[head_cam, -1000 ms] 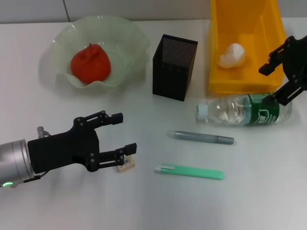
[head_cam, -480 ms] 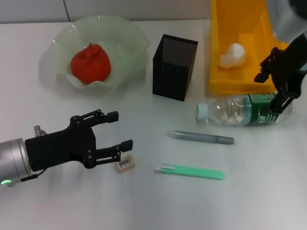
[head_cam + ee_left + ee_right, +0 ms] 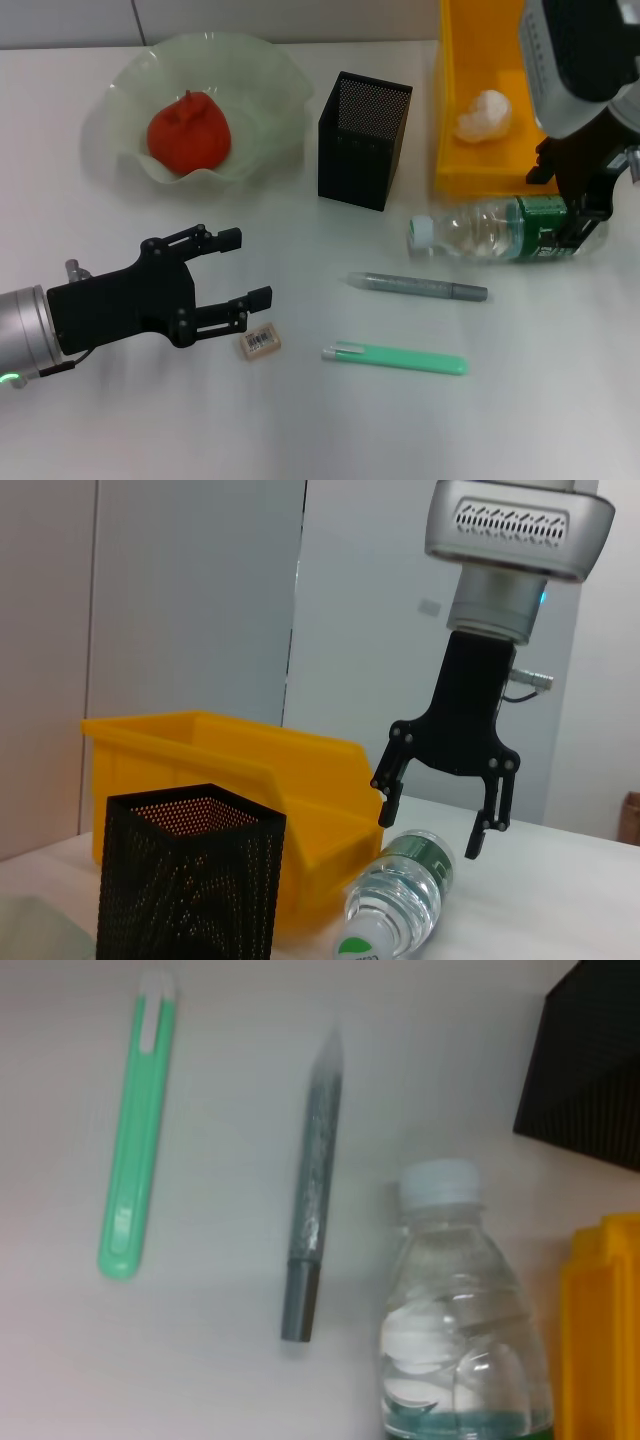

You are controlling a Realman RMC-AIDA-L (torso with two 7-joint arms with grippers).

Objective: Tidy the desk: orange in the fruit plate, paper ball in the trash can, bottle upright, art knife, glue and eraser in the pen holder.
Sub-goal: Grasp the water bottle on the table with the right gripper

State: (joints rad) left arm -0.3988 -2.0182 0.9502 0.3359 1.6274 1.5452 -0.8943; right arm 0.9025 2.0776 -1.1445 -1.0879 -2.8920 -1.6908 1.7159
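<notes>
On the white counter [image 3: 120, 430], your black pen holder [image 3: 363, 140] stands as the central landmark. To its left, the orange [image 3: 189, 131] sits in the pale-green fruit plate [image 3: 255, 95]. To its right, the yellow trash can [image 3: 497, 90] holds the paper ball [image 3: 485, 115]. In front and right of the holder, the bottle [image 3: 505, 229] lies on its side, cap pointing toward the holder. Your right gripper [image 3: 572, 200] hangs over the bottle's labelled end, jaws spread. Nearer you lie a grey glue stick [image 3: 418, 287] and a green art knife [image 3: 395, 357]. Your left gripper [image 3: 246, 269] hovers front-left of the holder, jaws apart, just beside the eraser [image 3: 260, 342].
</notes>
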